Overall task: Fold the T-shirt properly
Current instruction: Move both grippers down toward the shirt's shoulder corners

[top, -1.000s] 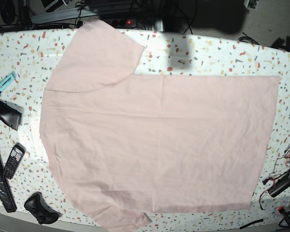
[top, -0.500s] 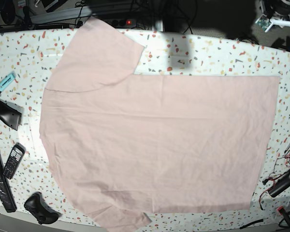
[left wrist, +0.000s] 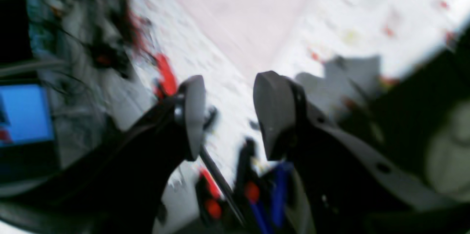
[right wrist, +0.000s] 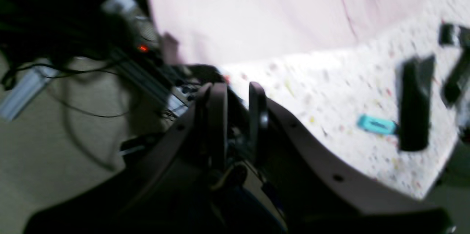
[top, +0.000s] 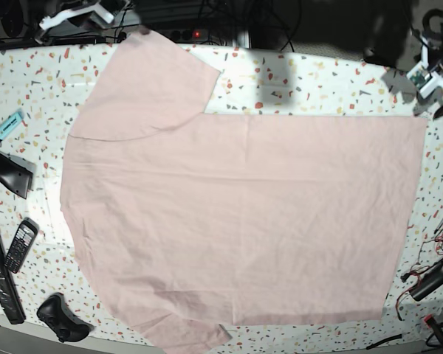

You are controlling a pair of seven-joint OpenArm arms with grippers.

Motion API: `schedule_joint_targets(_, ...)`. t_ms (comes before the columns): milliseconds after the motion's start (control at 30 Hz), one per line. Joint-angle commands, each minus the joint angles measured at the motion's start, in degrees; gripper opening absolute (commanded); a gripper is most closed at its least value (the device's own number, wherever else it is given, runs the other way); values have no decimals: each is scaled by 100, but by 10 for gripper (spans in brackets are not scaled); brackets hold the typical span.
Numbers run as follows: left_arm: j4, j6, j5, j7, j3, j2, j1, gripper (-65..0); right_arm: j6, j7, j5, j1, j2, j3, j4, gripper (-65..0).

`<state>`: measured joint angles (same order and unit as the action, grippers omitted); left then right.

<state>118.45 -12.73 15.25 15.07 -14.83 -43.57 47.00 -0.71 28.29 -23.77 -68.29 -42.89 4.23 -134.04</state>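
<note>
The pale pink T-shirt (top: 244,214) lies spread flat on the speckled table (top: 317,77), plain side up, with one sleeve at the top left and the other at the bottom. My left gripper (left wrist: 229,116) is open and empty, hovering over the table edge just off the T-shirt (left wrist: 238,13); in the base view the left arm (top: 430,70) shows above the shirt's top right corner. My right gripper (right wrist: 237,120) holds nothing, its jaws a narrow gap apart, off the table's back edge near the T-shirt (right wrist: 257,13). The right arm (top: 74,15) is at the top left.
Along the left edge lie a teal highlighter (top: 7,125), a black stand (top: 7,171), a phone (top: 20,245), a long black remote (top: 0,273) and a black controller (top: 59,317). Cables and red-handled tools (top: 439,265) crowd the right edge.
My left arm has come into the base view at the top right and moved toward the shirt's corner, and its jaws have opened. My right arm has appeared at the top left. The shirt has not moved.
</note>
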Motion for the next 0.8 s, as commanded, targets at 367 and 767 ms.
schedule_joint_targets(367,-1725,-544,-223,-1069,437,-728,-1392,-402,109,114,-435,846,337,-9,-96,-542)
schedule_joint_targets(767,-3281,-1478,686,-1600,2057,-721,-3051,-402,114,138,-435,1049,339,-9,-96,-542)
